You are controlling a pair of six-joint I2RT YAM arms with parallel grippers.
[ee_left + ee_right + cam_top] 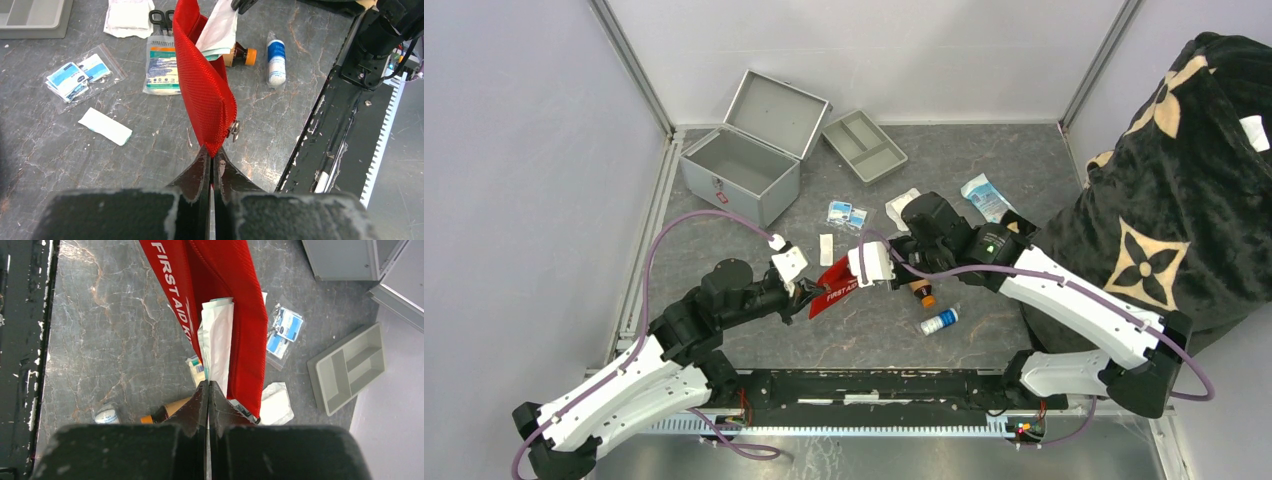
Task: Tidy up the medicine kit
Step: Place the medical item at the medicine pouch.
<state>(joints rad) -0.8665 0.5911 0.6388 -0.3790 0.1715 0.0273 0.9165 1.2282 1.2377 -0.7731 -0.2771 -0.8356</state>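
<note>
The medicine kit (739, 170) is a silver-grey metal case that stands open at the back left, lid tilted back; its corner shows in the right wrist view (345, 260). A red first-aid pouch (834, 288) hangs in the air between both grippers. My left gripper (212, 152) is shut on the pouch's (202, 85) lower corner, beside the zip pull. My right gripper (208, 385) is shut on a white flat packet (217, 340) whose far end sits inside the open pouch (220, 295).
A grey divided tray (864, 146) lies right of the case. On the table lie a zip bag of blue sachets (80, 75), a white strip (105, 126), a scissors packet (162, 65), gauze (277, 402), a brown bottle (241, 55) and a white bottle (276, 62). A black patterned cloth (1184, 200) is at the right.
</note>
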